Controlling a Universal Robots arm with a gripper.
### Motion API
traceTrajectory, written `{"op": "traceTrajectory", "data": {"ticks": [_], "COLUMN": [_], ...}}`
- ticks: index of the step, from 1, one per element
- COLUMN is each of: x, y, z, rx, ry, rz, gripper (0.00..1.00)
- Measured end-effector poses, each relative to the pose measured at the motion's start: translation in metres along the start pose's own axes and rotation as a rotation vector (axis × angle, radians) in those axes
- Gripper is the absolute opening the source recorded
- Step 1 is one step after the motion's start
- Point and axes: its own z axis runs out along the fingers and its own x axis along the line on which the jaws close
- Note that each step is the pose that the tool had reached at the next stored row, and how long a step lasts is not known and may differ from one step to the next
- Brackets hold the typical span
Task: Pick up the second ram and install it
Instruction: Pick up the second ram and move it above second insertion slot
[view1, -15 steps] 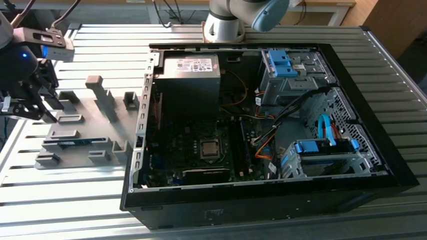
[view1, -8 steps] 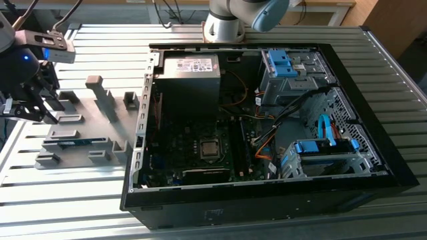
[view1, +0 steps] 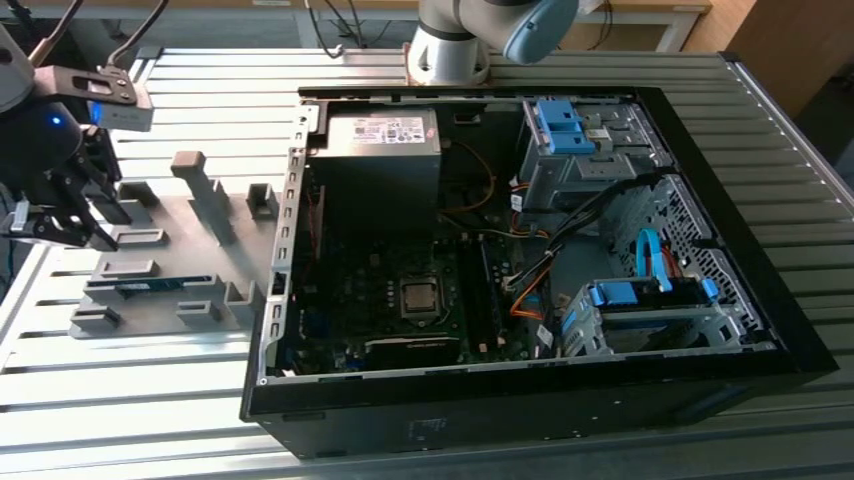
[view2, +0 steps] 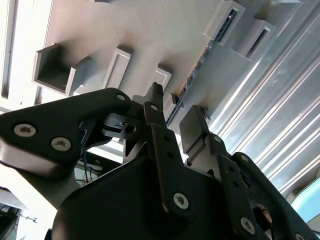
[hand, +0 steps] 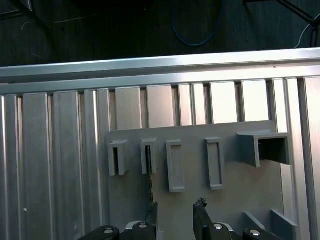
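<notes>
The second ram (view1: 150, 286) is a thin blue-green stick standing on edge in the slots of the grey tray (view1: 200, 255), at the exterior view's left. In the first wrist view the ram (hand: 149, 175) shows as a dark thin line running from a tray slot toward one of my fingers (hand: 151, 216). In the second wrist view the ram (view2: 192, 75) runs along the tray just beyond my fingertips. My gripper (view1: 87, 232) hangs just above the tray, a little off the ram. The gripper (hand: 175, 212) (view2: 175, 100) is open, with nothing between its fingers.
An open black computer case (view1: 747, 300) lies to the exterior view's right of the tray, with the motherboard (view1: 414, 300) and blue drive brackets (view1: 561, 125) inside. Everything rests on a ribbed metal table (view1: 134, 400). One upright grey post rises from the tray.
</notes>
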Motion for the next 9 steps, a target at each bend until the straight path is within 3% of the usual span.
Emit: {"op": "traceTrajectory", "data": {"ticks": [9], "x": [0.0005], "y": [0.0], "z": [0.0053], "rx": [0.0], "ry": [0.0], "rz": [0.0], "gripper": [0.41]}}
